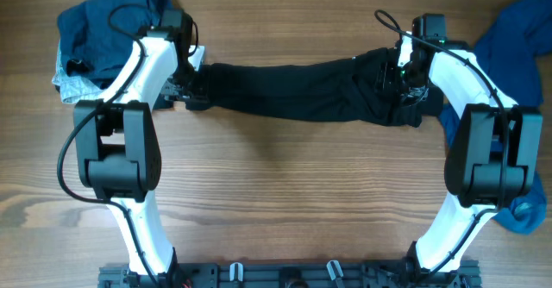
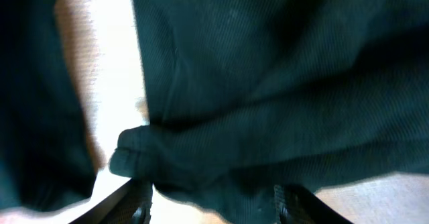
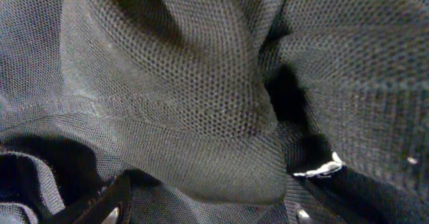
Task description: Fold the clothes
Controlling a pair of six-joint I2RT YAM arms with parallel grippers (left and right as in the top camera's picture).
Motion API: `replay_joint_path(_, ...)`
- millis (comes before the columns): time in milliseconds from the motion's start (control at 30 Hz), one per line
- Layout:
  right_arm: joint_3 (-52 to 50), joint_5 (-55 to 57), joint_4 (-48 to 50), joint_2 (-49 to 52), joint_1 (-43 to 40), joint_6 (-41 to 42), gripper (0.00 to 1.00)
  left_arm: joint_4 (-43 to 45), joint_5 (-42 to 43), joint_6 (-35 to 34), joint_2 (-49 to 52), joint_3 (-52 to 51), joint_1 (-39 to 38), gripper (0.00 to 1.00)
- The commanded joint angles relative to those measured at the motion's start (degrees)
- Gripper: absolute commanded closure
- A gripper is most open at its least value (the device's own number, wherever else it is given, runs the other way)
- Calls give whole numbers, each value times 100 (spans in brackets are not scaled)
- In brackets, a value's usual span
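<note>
A black mesh garment (image 1: 293,90) lies stretched in a long band across the far part of the wooden table. My left gripper (image 1: 191,88) is at its left end. In the left wrist view the fingers (image 2: 213,207) stand wide apart with a bunched fold of the dark cloth (image 2: 268,83) between them. My right gripper (image 1: 404,85) is over the crumpled right end. In the right wrist view its fingers (image 3: 208,214) are also wide apart, pressed close over the mesh fabric (image 3: 201,83). A small white tag (image 3: 320,169) shows there.
A pile of dark blue clothes (image 1: 108,29) sits at the far left corner with a light patterned piece (image 1: 67,81) under it. Another blue garment (image 1: 517,38) lies at the far right, and more blue cloth (image 1: 522,215) shows by the right arm's base.
</note>
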Motion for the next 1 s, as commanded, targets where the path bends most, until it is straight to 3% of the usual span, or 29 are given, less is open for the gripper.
replay_joint_path(0, -39, -111, -4, 96, 13, -120, 27, 304, 127, 232, 35, -221, 31, 59)
replay_joint_path(67, -39, -111, -2, 96, 13, -122, 27, 446, 125, 229, 33, -223, 31, 93)
replay_joint_path(100, -39, -111, -2, 96, 13, -125, 27, 483, 125, 229, 33, -223, 33, 96)
replay_joint_path(600, -39, -111, -31, 96, 13, -188, 27, -9, 120, 170, -1104, 664, 31, 94)
replay_joint_path(700, -39, -111, -44, 96, 13, -186, 27, 155, 120, 170, -1115, 664, 31, 96)
replay_joint_path(967, -39, -111, -107, 96, 13, -184, 27, 1580, 118, 170, -973, 662, 24, 96)
